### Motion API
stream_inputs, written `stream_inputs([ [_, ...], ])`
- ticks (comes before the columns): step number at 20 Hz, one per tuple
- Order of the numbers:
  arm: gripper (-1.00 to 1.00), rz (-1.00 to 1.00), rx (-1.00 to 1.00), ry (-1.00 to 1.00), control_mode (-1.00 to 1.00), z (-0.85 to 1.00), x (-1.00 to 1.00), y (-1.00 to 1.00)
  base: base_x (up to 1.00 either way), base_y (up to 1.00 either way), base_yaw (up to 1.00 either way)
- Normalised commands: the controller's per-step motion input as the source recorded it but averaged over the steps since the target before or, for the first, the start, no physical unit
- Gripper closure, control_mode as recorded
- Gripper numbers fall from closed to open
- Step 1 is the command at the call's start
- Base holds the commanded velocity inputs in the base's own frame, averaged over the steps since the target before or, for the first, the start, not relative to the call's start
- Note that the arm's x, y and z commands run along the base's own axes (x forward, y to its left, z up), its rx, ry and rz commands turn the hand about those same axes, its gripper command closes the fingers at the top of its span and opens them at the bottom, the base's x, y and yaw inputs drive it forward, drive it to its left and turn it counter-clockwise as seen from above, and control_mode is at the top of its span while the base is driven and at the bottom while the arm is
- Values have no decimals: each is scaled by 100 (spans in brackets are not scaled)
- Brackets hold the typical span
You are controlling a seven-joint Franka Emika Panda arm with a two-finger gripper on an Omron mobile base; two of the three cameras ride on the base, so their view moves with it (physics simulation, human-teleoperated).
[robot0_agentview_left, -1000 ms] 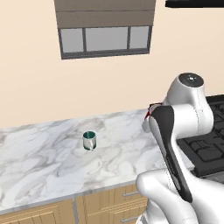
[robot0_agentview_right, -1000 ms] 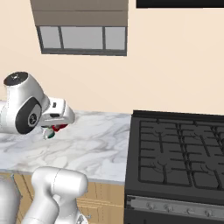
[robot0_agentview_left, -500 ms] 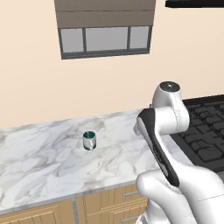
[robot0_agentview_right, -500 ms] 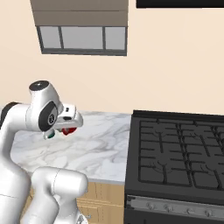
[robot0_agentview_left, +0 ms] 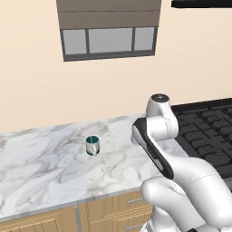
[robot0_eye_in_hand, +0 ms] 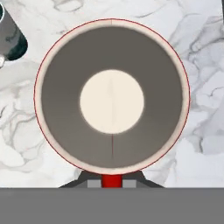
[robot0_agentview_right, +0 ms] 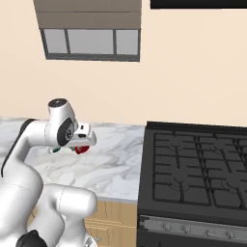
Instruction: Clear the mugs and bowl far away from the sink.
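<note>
The gripper (robot0_agentview_right: 83,147) has its jaws clamped on the red mug (robot0_eye_in_hand: 112,97), carried just beside the teal mug (robot0_agentview_left: 92,145) above the marble counter (robot0_agentview_left: 41,167); lowering and letting go looks next.

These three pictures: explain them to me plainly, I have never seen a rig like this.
It is a white robot arm on a driving base in a rendered kitchen. Two cameras ride behind it, left and right; the third sits on its hand, looking down along the jaws. On the marble counter stands a small green mug, beside a black stove. The gripper carries a red mug, seen from above in the hand view, with the counter below it.
</note>
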Motion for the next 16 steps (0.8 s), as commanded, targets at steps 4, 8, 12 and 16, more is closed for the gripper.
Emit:
stream_inputs([
  [4,100,0,2,12,-100,-58,43,1,0,0,0],
  [8,100,0,0,10,-100,-55,41,1,0,0,0],
  [12,100,0,0,5,-100,-38,28,0,0,0,0],
  [16,100,0,0,3,-100,-23,32,0,0,0,0],
])
